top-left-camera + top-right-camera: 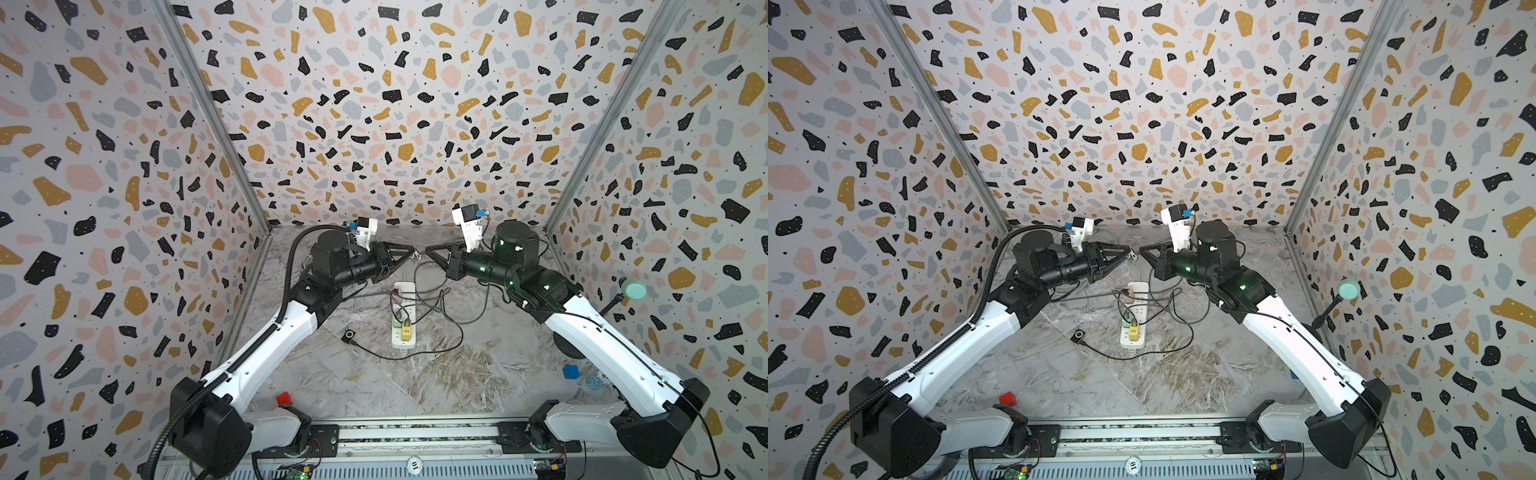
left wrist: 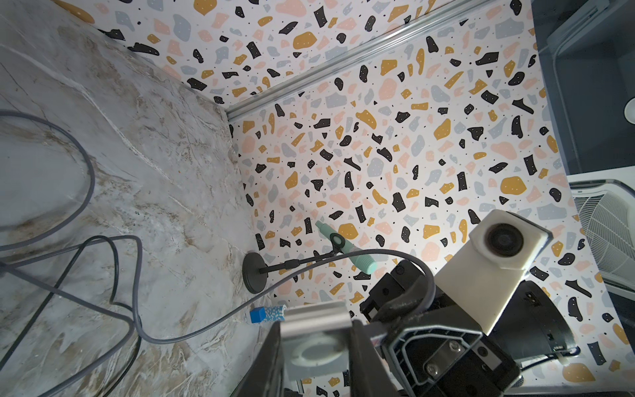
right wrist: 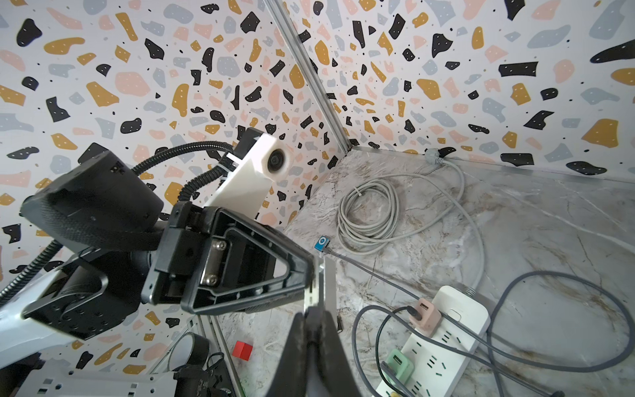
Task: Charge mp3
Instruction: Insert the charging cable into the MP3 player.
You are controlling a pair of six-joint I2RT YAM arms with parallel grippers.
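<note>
Your left gripper (image 1: 414,252) is clamped on the mp3 (image 2: 314,338), held up over the tabletop. The right gripper (image 1: 428,250) is pinched shut on the cable (image 2: 427,285), its plug apparently hidden. Misaligned, the plug could skid off the port or jam.

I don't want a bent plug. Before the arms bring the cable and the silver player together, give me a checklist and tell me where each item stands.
1. Left gripper holding the silver mp3 player: ok.
2. Right gripper shut on the grey cable: ok.
3. Plug lined up with the player's port: cannot tell, both are hidden at the fingertips.
4. Cable slack: ok, it lies in loose loops on the table.
5. Cable's far end plugged in at the power strip: cannot tell, the leads there are tangled.
</note>
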